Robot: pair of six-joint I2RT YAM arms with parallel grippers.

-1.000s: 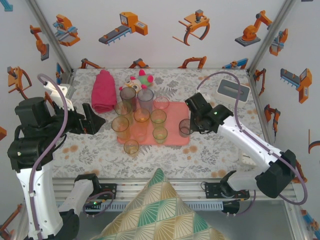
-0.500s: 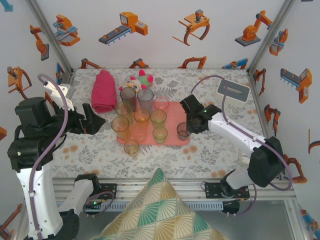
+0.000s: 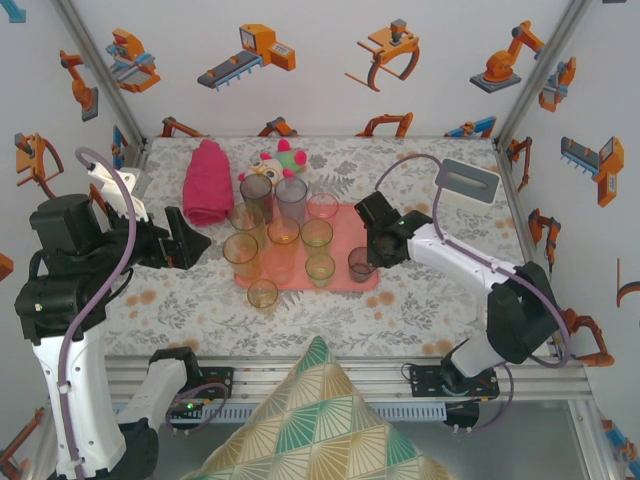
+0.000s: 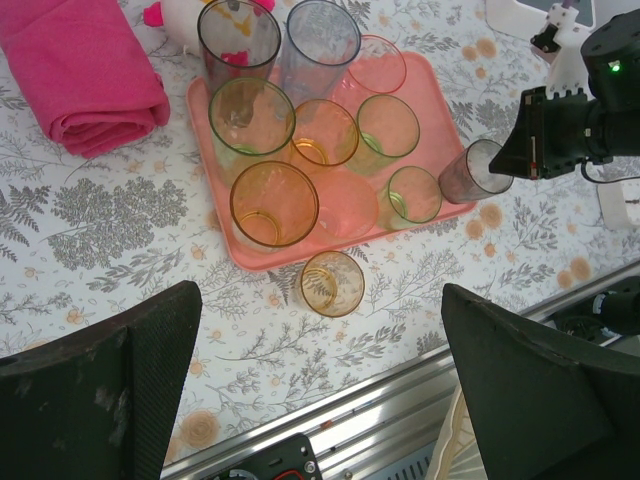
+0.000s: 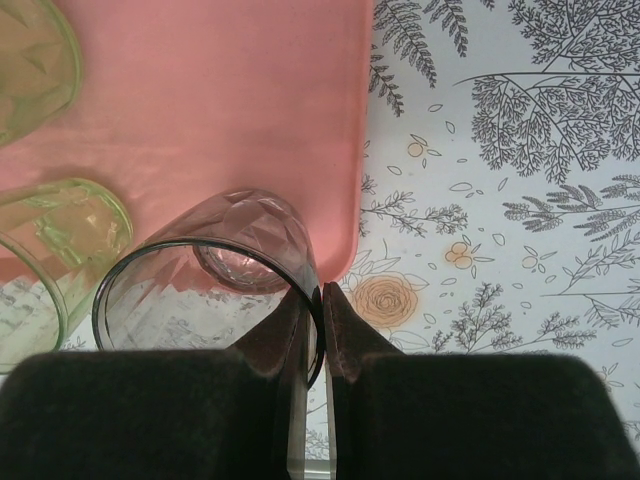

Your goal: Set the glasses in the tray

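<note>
- Since a thin rim is easy to pinch, right gripper [image 5: 322, 300] clamps the grey glass [image 5: 200, 290] by its wall, at the tray [image 5: 250, 100] corner.
- Left gripper [image 4: 320, 370] sits wide open, empty.

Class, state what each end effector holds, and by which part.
Right end effector: grey translucent glass tumbler, pinched at its rim. Left end effector: nothing.
</note>
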